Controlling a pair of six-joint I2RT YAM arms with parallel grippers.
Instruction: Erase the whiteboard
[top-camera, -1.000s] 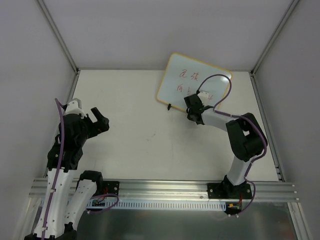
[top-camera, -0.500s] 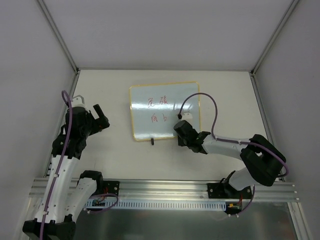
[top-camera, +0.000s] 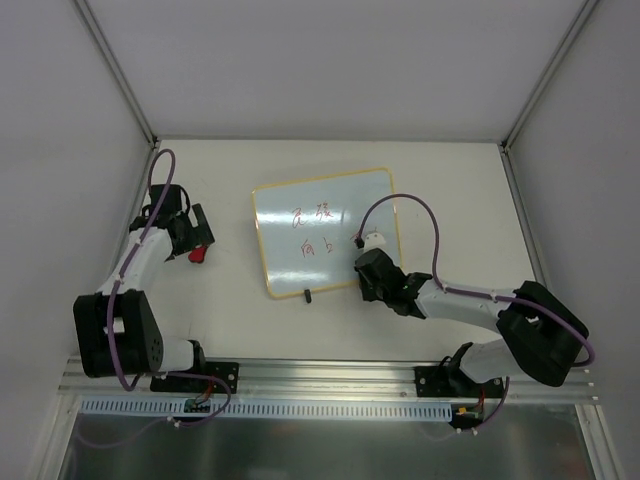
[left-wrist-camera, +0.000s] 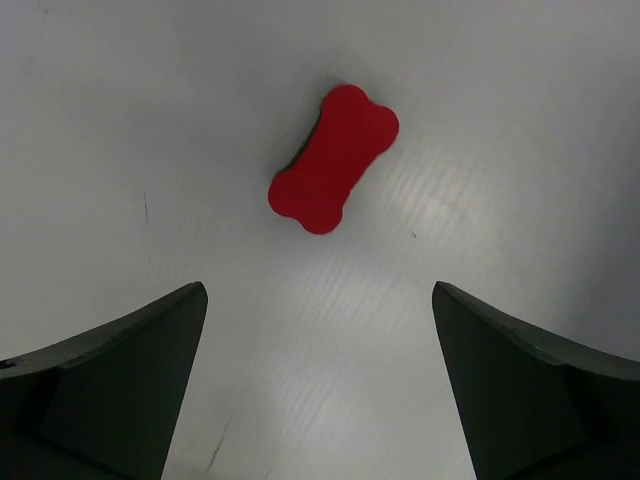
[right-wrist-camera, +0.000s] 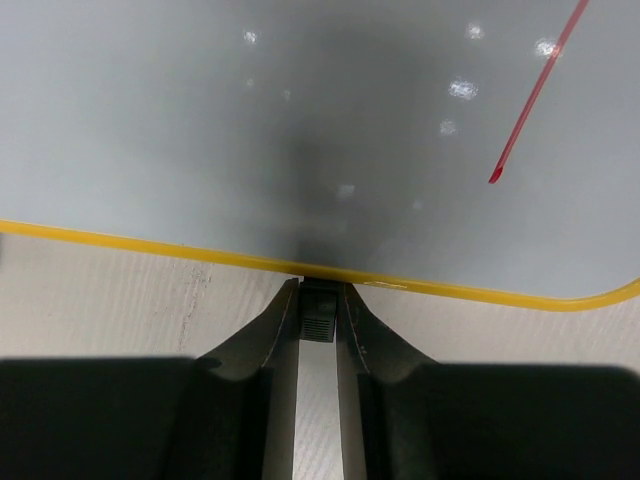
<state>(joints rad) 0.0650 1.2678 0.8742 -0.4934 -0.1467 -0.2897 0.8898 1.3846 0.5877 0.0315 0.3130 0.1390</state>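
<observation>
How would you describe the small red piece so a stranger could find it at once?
On the pale table, look left of the whiteboard, near the left edge. The red piece lies flat there, by the open left claw. It alone is solid red and bone-shaped; the other red is handwriting.

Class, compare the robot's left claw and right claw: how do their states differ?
The left claw is open; the right claw is shut on a black foot of the whiteboard. The left claw hangs over a red block without touching it; the right claw grips the board's near edge. Both are black.
</observation>
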